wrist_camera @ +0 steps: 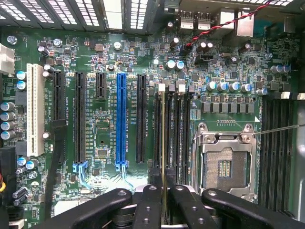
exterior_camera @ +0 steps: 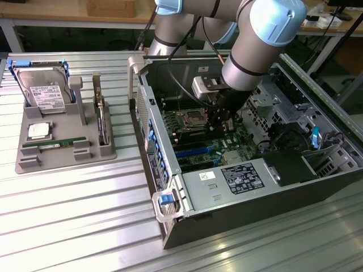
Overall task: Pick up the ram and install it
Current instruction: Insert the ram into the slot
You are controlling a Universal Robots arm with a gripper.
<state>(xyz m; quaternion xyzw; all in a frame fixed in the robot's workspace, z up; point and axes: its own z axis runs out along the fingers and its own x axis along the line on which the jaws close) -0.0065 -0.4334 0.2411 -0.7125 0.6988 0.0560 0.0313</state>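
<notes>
The ram (wrist_camera: 163, 143) shows edge-on as a thin greenish line between my black fingers (wrist_camera: 147, 205). My gripper (wrist_camera: 163, 191) is shut on it. The stick runs along one of the black memory slots (wrist_camera: 171, 129), beside the white latches and next to the processor socket (wrist_camera: 224, 164). Whether it touches the slot I cannot tell. In the exterior view my gripper (exterior_camera: 220, 126) hangs low inside the open computer case (exterior_camera: 227, 187), over the green motherboard (exterior_camera: 198, 136).
A grey parts tray (exterior_camera: 62, 150) at the exterior view's left holds a hard drive (exterior_camera: 45, 90), a square processor chip (exterior_camera: 38, 131) and a green stick (exterior_camera: 57, 145). Blue and black expansion slots (wrist_camera: 121, 119) lie beside the memory slots. Case walls surround the board.
</notes>
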